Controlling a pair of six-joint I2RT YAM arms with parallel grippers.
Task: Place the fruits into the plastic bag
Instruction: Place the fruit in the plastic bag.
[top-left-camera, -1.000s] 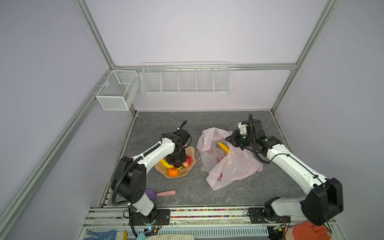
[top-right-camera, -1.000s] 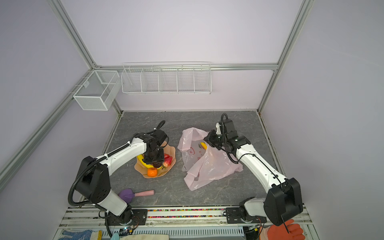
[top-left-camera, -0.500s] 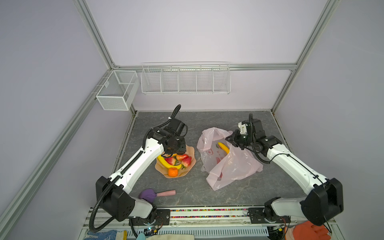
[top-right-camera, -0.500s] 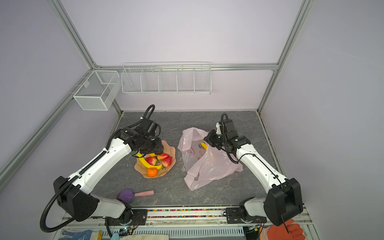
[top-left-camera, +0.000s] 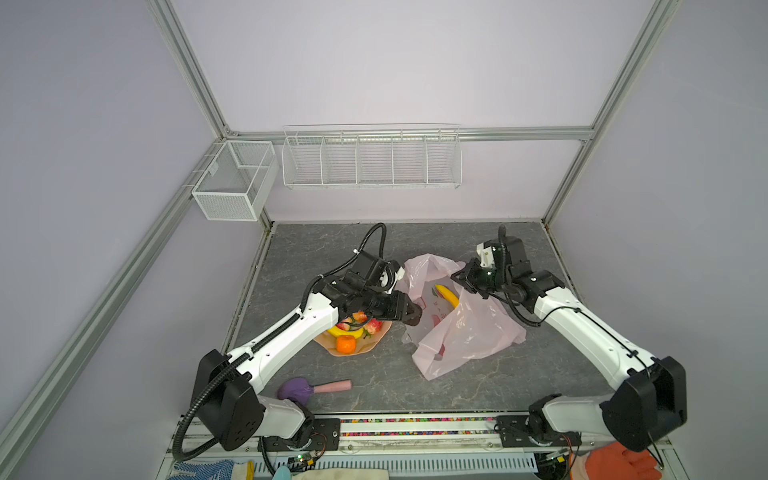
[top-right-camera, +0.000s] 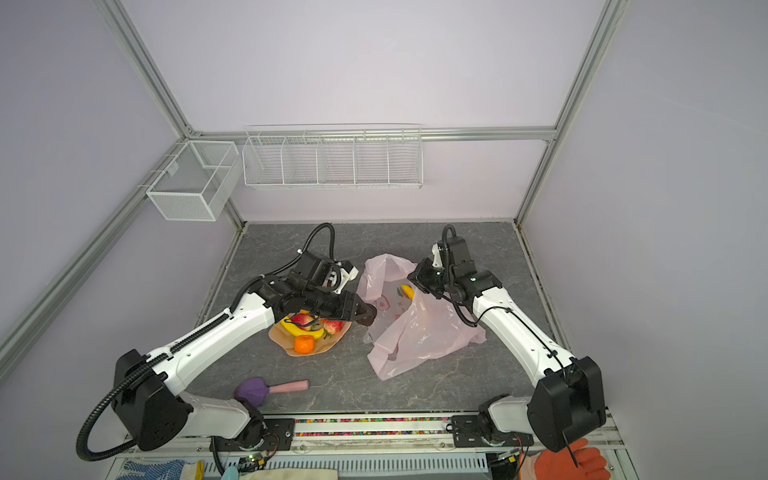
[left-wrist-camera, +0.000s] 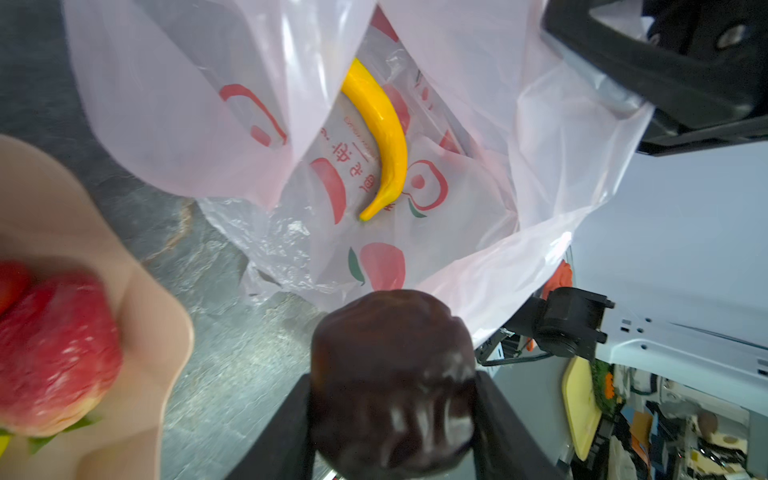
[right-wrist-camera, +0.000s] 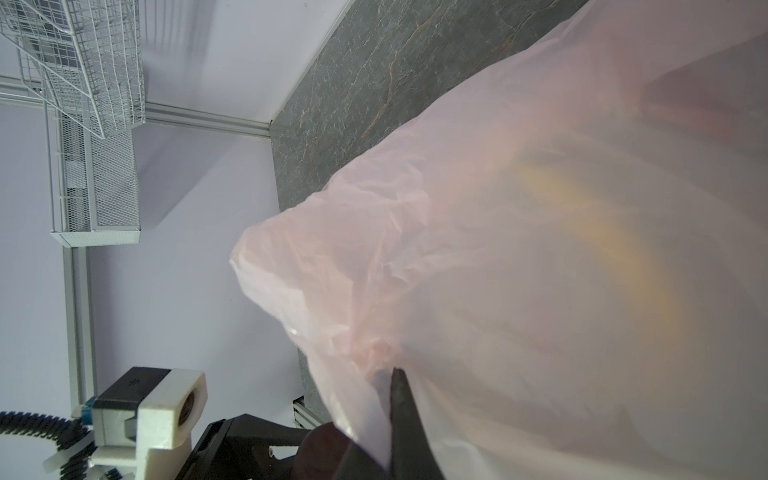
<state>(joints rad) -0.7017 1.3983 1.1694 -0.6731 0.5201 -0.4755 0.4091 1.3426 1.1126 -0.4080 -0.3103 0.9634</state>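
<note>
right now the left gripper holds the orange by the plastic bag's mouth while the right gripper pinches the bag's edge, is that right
Not quite. The left gripper holds the dark purple fruit, not the orange, as the left wrist view shows; the orange sits on the dish in both top views. The rest stands: it is by the mouth of the plastic bag, whose edge the right gripper pinches.

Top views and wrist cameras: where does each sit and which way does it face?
Top views: high above the arm bases, looking down toward the back wall; left arm and right arm whole, left end effector holding the dark fruit by the plastic bag.
Left wrist: behind that end effector, facing the banana inside the bag; own fingers show.
Right wrist: behind the right end effector, shut on the bag's rim, facing the left arm.
Shared: all show the bag; top and left wrist views, the banana.
</note>
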